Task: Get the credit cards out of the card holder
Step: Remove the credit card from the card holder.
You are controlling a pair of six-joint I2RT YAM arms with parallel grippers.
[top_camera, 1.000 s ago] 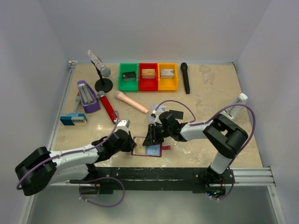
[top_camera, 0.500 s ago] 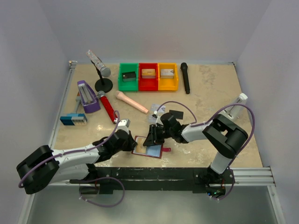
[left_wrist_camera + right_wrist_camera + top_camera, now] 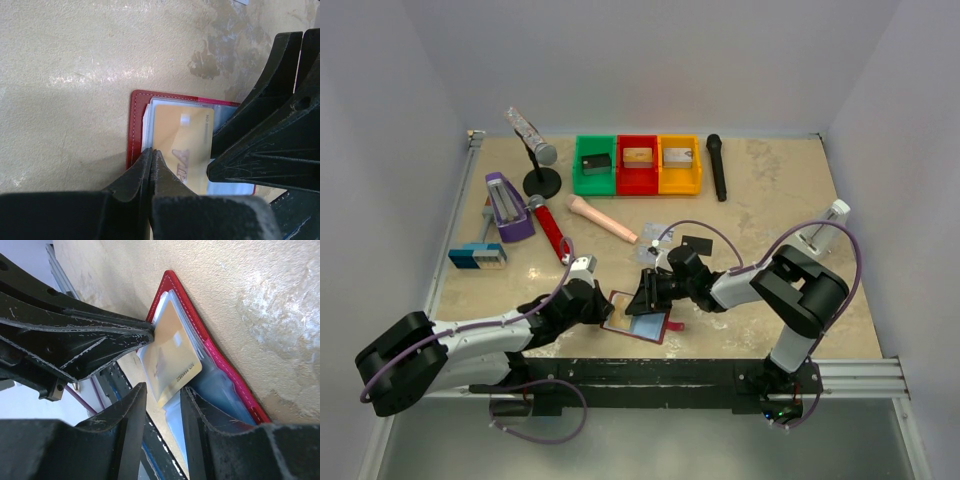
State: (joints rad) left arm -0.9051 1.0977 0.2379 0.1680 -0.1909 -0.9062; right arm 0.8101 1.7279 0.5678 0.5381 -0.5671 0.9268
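Observation:
The card holder (image 3: pixel 642 322) lies open near the table's front edge, dark red with pale blue pockets (image 3: pixel 220 385). A yellowish-gold credit card (image 3: pixel 187 142) sticks partway out of a pocket. My left gripper (image 3: pixel 151 150) is shut, its tips resting on the holder's left edge (image 3: pixel 134 125) beside the gold card (image 3: pixel 172 357). My right gripper (image 3: pixel 162 400) is open, and the gold card's free corner sits between its fingers (image 3: pixel 195 410) unclamped. In the top view the left gripper (image 3: pixel 610 305) and the right gripper (image 3: pixel 645 296) meet over the holder. Pale cards (image 3: pixel 657 232) and a dark card (image 3: pixel 697 245) lie behind it.
Green (image 3: pixel 594 166), red (image 3: pixel 638 166) and yellow (image 3: pixel 680 166) bins stand at the back. A black microphone (image 3: pixel 717 167), a red microphone (image 3: pixel 549 228), a stand microphone (image 3: pixel 535 160), a purple device (image 3: pixel 506 207), a beige cylinder (image 3: pixel 603 219) and a blue box (image 3: pixel 477 257) lie around.
The card holder has turned slightly and its near right corner has slid toward the front edge. Both grippers stay over it with only small shifts.

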